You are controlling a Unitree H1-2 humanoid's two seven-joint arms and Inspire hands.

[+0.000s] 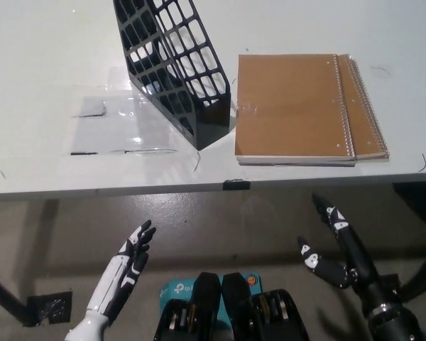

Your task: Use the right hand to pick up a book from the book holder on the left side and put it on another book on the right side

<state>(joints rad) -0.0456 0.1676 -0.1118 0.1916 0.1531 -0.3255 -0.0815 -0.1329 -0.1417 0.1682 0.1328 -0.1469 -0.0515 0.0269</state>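
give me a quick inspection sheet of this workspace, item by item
surface: white table, a clear taped sheet on it left of the holder
job's things: black mesh book holder stands tilted, no book seen in it; two brown spiral books lie stacked to its right, the top one offset to the left
clutter: small dark clip at the table's front edge
hands: left hand open, below the table edge at lower left; right hand open, below the table edge at lower right, holding nothing
cables: nothing seen
surroundings: brown floor under the table, a dark table leg at lower left
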